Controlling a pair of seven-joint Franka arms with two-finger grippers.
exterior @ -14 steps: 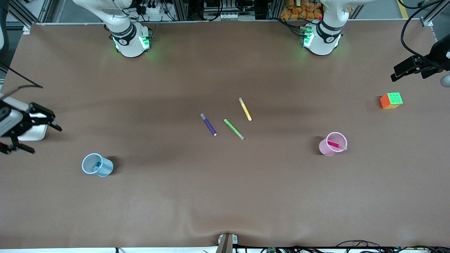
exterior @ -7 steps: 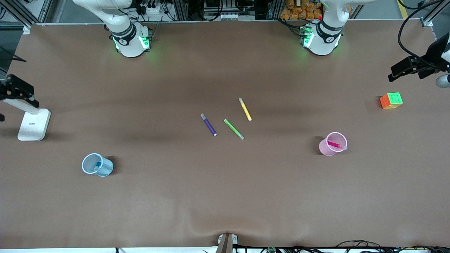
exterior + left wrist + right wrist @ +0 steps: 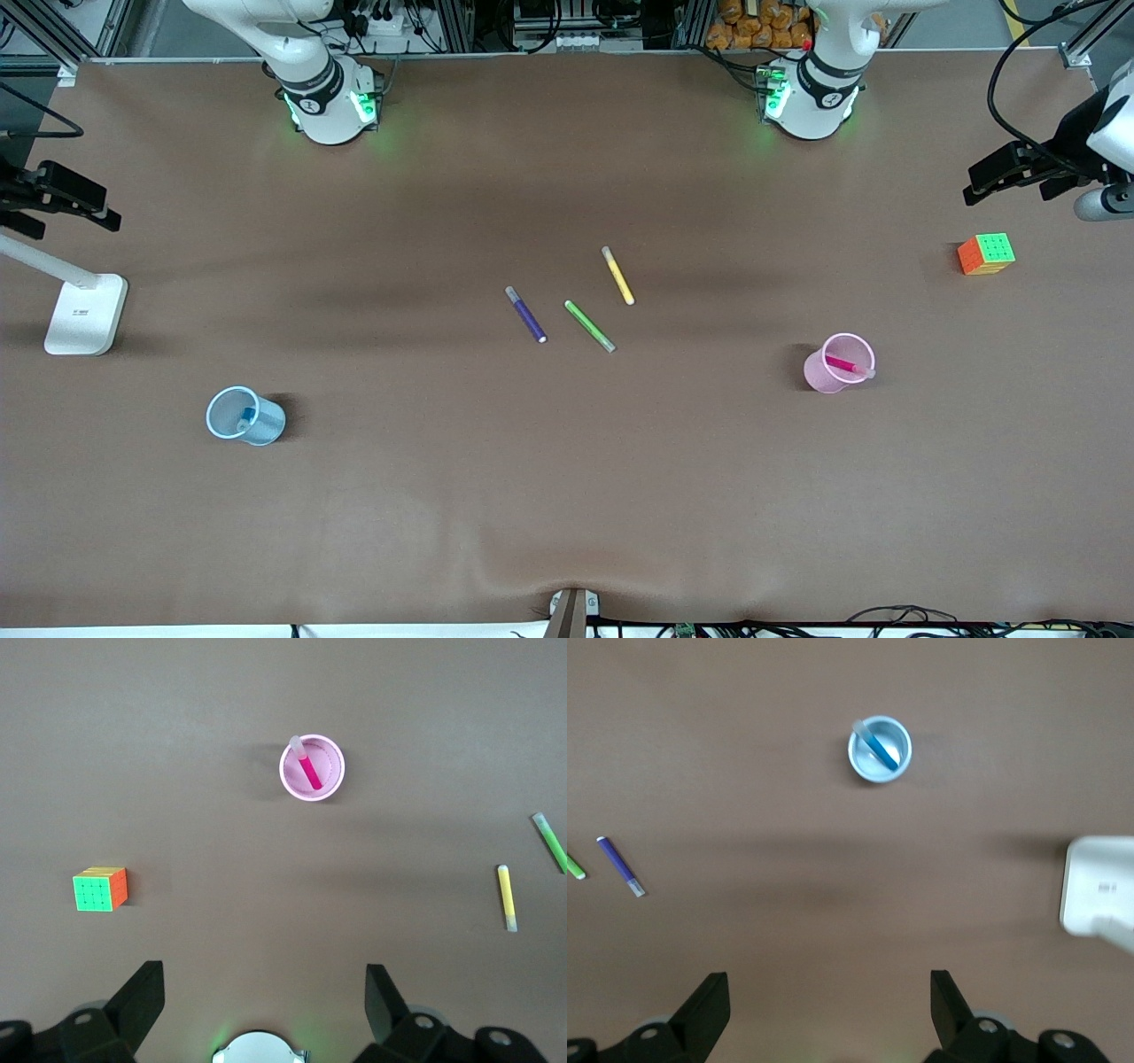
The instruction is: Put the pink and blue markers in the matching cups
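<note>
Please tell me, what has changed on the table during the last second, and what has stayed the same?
The right gripper rose away from the white stand, toward the robots' edge of the table; the left gripper drifted slightly inward. Both are open and empty. The pink marker in the pink cup and the blue marker in the blue cup stayed put.

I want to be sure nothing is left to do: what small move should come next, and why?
Probably none but parking both arms: the pink marker stands in the pink cup, the blue marker in the blue cup, and the left pincer and right pincer are open, empty.

Pink marker (image 3: 843,364) leans in pink cup (image 3: 826,376), blue marker (image 3: 245,414) in blue cup (image 3: 260,429).
</note>
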